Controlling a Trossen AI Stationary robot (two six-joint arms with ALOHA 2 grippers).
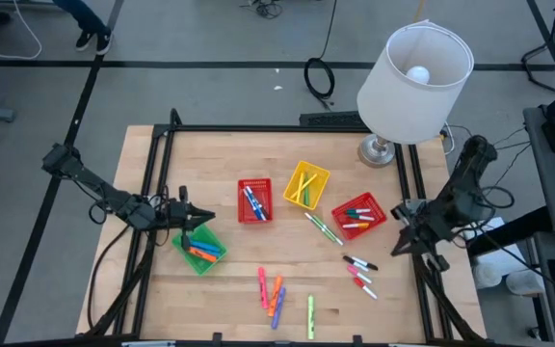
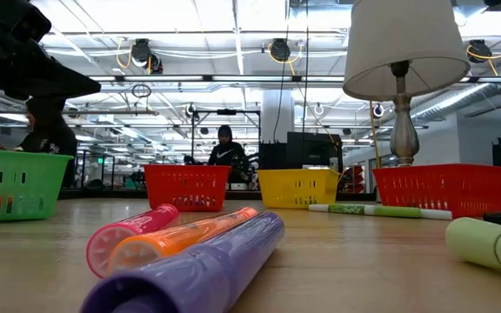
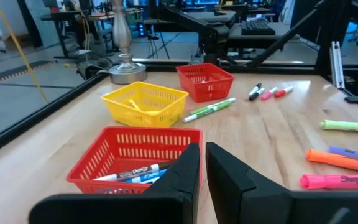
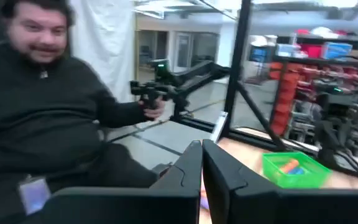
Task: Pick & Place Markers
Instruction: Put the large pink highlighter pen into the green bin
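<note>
Hovering over the green basket point(image 1: 199, 250), left gripper point(image 1: 205, 218) nearly closed.

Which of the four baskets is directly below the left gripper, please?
The green basket, the leftmost one: the left gripper hangs just above it, while the yellow basket and both red ones sit farther right.

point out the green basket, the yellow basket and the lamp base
green basket point(image 1: 187, 253), high view, its left rim
yellow basket point(image 1: 321, 177), high view, its right rim
lamp base point(image 1: 377, 151), high view, the metal foot
</note>
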